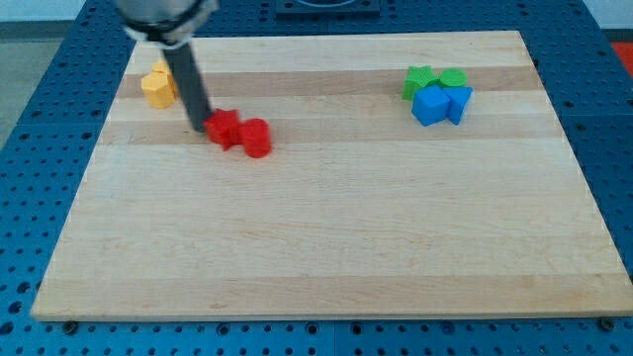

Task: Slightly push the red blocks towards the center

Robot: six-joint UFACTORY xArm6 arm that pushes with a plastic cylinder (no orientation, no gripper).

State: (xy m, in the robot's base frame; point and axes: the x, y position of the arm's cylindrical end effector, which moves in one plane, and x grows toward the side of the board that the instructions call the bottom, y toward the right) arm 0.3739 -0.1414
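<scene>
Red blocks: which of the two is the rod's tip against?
The left red block, the star-like one. My tip sits right at its left edge, seemingly touching. The right red block, rounder, lies on the far side, away from the tip.

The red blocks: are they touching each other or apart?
Touching, it seems. The red blocks sit side by side with no board visible between them, left of the board's middle. My tip is right at their left side.
</scene>
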